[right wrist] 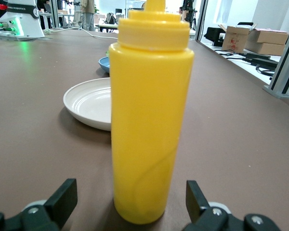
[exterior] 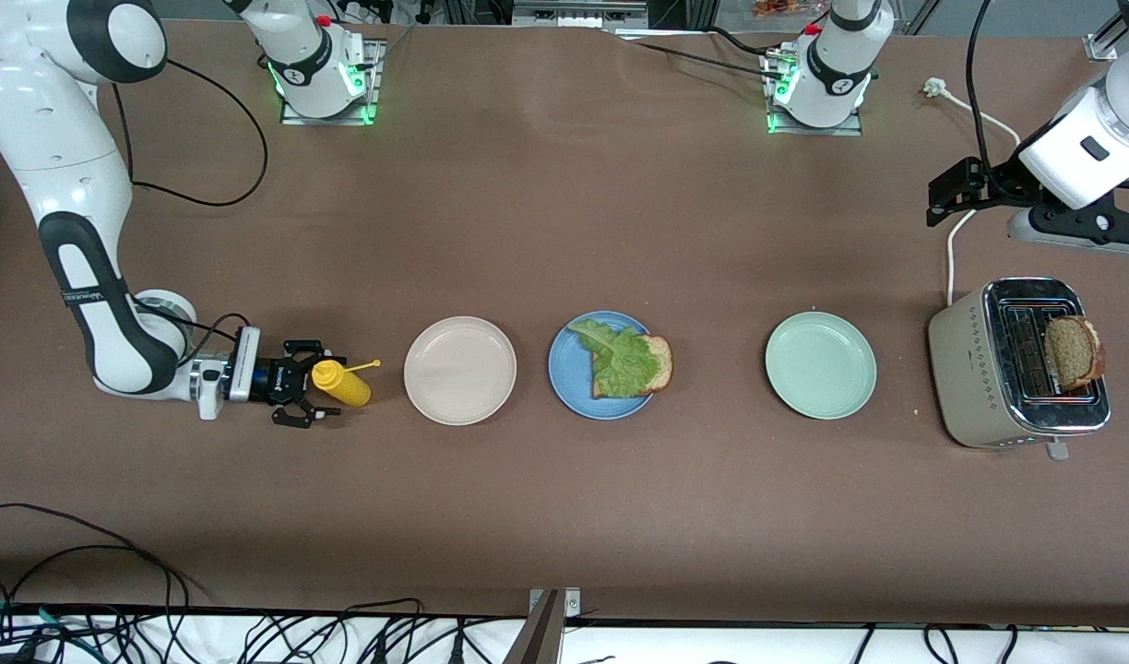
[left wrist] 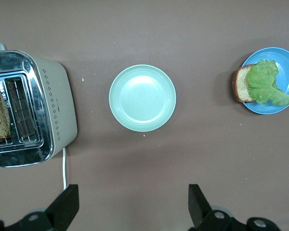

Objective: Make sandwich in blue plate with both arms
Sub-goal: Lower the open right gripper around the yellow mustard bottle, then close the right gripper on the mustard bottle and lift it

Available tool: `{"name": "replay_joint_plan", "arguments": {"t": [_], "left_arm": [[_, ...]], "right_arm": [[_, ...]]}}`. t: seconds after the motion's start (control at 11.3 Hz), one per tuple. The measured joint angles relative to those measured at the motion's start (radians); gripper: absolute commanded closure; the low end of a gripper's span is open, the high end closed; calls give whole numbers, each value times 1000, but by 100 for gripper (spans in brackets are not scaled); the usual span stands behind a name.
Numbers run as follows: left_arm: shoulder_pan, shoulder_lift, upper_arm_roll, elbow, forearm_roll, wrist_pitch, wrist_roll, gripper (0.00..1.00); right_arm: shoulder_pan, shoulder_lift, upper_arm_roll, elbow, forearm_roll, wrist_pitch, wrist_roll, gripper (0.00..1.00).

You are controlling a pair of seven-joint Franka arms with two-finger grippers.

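Small dark lettering is running along the white forearm of the right arm (exterior: 83, 297), too small to make out. More print is showing on the black body of the right gripper (exterior: 308, 385), equally illegible. Other writing is showing on the white arm base at the top left of the right wrist view.

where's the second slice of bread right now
In the front view the second bread slice stands in a slot of the toaster at the left arm's end of the table, beside the mint-green plate.

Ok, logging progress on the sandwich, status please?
Right tool open around yellow bottle. Left tool open, above toaster. Bread and lettuce on blue plate; second slice in toaster.
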Motion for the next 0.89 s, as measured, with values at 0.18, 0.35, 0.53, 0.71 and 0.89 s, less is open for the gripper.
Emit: {"name": "replay_joint_plan", "arguments": {"t": [0.18,0.35,0.53,0.71,0.89], "left_arm": [[0,0,0,0,0,0,0,0],[0,0,0,0,0,0,0,0],[0,0,0,0,0,0,0,0],[0,0,0,0,0,0,0,0],[0,0,0,0,0,0,0,0]], "right_arm": [[9,4,0,0,18,16,0,57],[15,6,0,0,38,29,0,99],[21,6,1,0,42,55,5,100],[28,6,4,1,46,68,14,100],[35,5,5,9,46,80,51,100]]}}
